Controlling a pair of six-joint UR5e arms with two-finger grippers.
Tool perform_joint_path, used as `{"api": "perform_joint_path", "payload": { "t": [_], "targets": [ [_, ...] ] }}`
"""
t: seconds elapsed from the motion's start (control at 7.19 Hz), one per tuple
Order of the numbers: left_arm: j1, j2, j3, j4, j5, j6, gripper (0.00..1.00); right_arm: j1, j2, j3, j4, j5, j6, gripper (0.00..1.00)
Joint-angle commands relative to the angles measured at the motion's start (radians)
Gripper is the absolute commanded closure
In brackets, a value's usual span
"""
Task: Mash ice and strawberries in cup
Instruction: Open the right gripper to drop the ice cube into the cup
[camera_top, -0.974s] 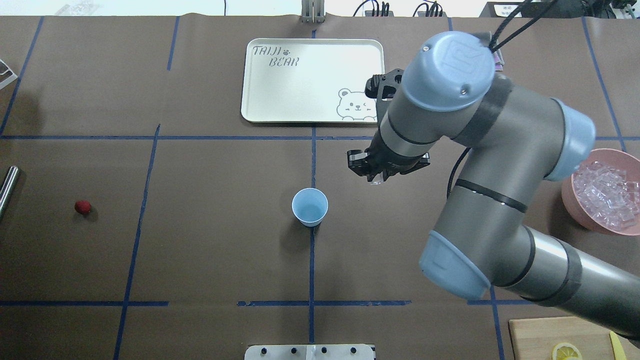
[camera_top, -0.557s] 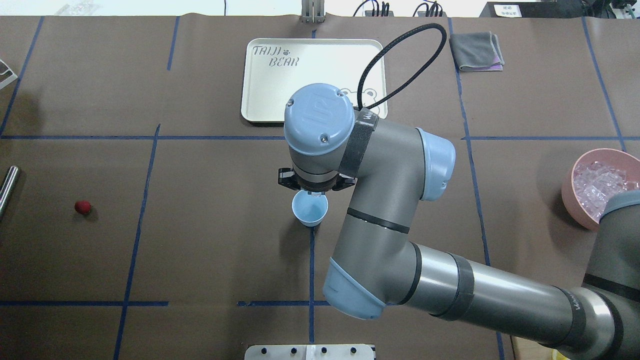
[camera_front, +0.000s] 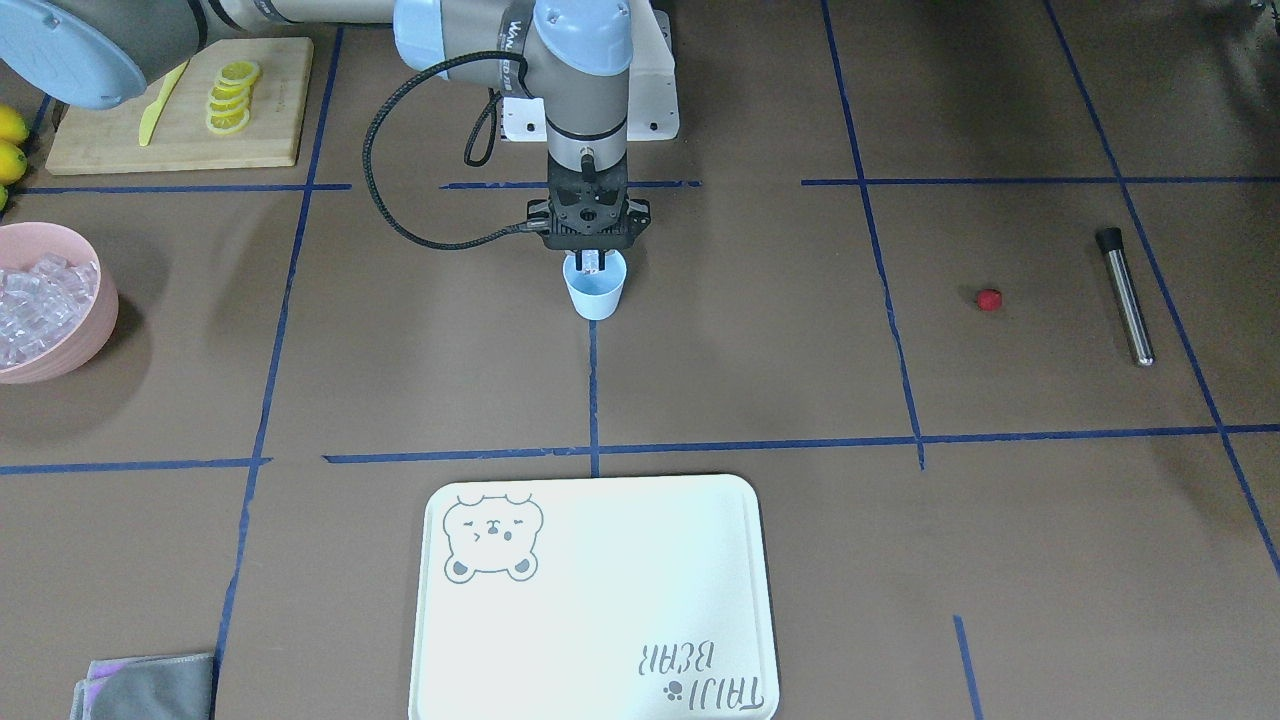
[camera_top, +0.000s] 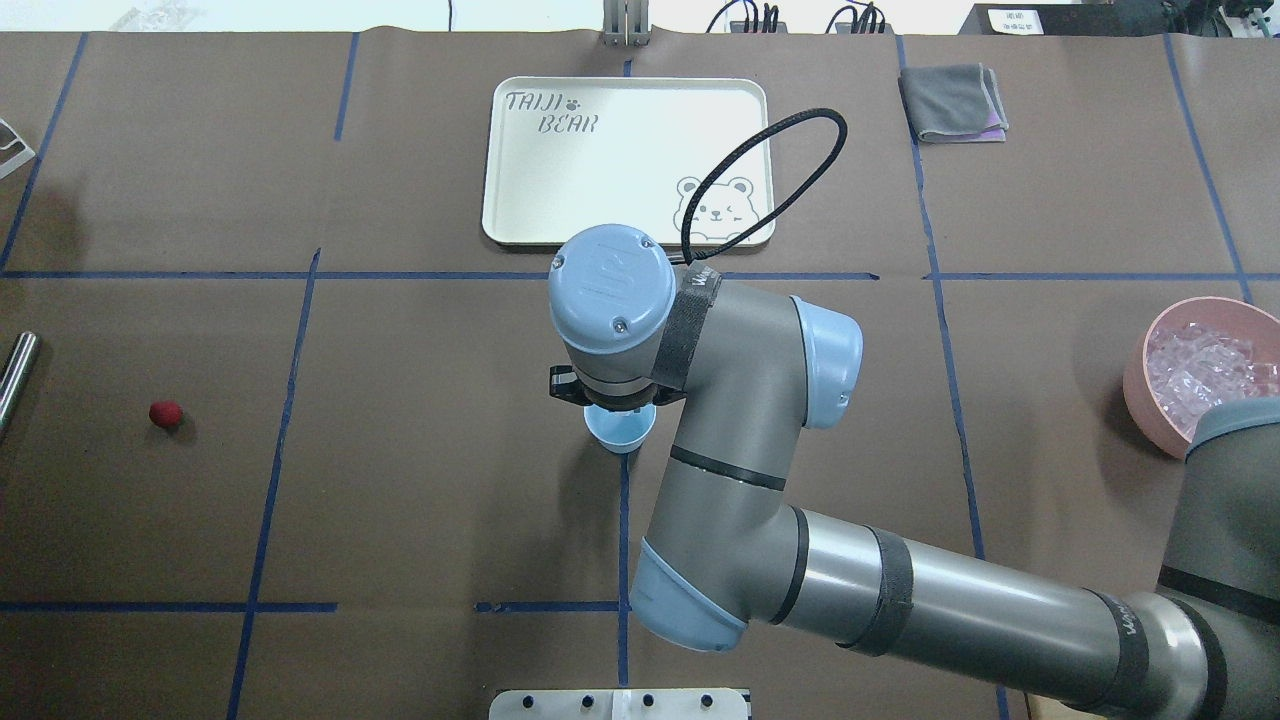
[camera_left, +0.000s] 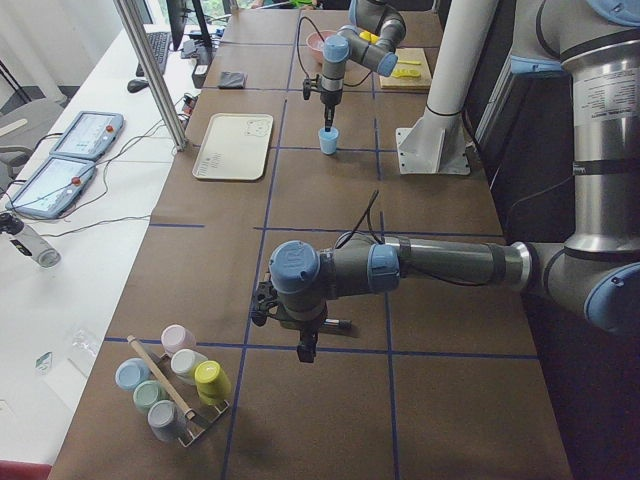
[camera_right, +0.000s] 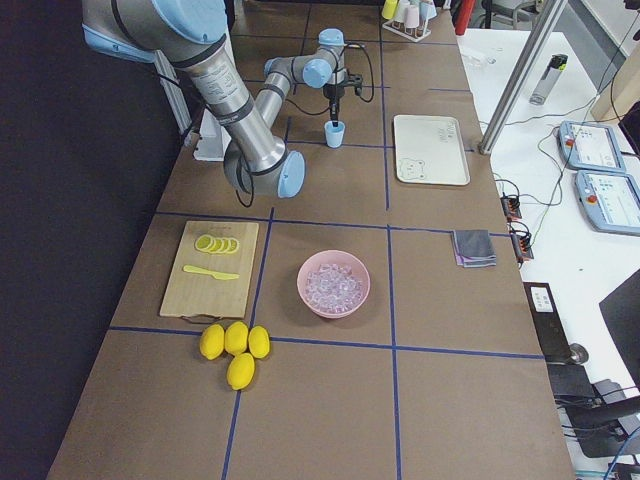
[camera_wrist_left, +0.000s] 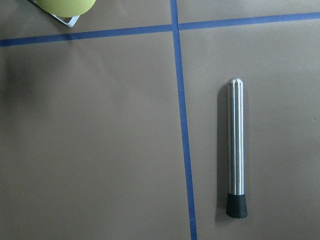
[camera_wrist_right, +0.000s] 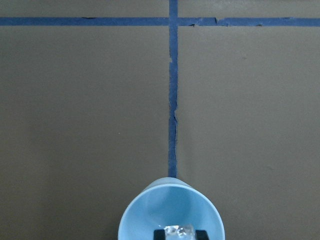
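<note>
The pale blue cup (camera_top: 624, 434) stands upright at the table's middle on a blue tape line; it also shows in the front view (camera_front: 596, 296) and the right wrist view (camera_wrist_right: 150, 212). My right gripper (camera_front: 592, 262) points straight down into the cup's mouth, shut on a clear ice cube (camera_wrist_right: 179, 230). More ice fills the pink bowl (camera_top: 1140, 385) at the right edge. The red strawberry (camera_top: 166, 413) lies alone far left. My left gripper (camera_left: 305, 350) shows only in the exterior left view, hanging above the table; I cannot tell if it is open.
A steel muddler (camera_wrist_left: 235, 150) lies flat under the left wrist, near the strawberry (camera_front: 988, 299). A white bear tray (camera_top: 560, 190) sits beyond the cup. A grey cloth (camera_top: 952, 102), a cutting board with lemon slices (camera_front: 180, 100), whole lemons (camera_right: 232, 345) and a cup rack (camera_left: 175, 385) stand around.
My right arm has swung left from beside the tray to directly over the cup and lowered the ice cube into its mouth. The strawberry and cup have not moved.
</note>
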Motion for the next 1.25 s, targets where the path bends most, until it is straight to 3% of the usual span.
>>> {"api": "perform_joint_path", "payload": {
  "t": [0.0,0.7,0.84,1.11],
  "targets": [
    [0.002,0.000,0.000,0.000,0.000,0.000,0.00,-0.005,-0.002,-0.001,0.001,0.003,-0.009,0.01],
    [0.000,0.000,-0.002,-0.002,-0.002,0.000,0.00,-0.002,-0.002,0.012,-0.001,0.000,-0.007,0.01],
    [0.000,0.000,-0.002,-0.002,-0.002,0.000,0.00,0.022,-0.009,0.032,-0.001,0.008,-0.016,0.08],
    [0.002,0.000,0.000,-0.002,-0.002,0.000,0.00,0.102,-0.144,0.183,-0.006,0.055,-0.131,0.08]
  ]
}}
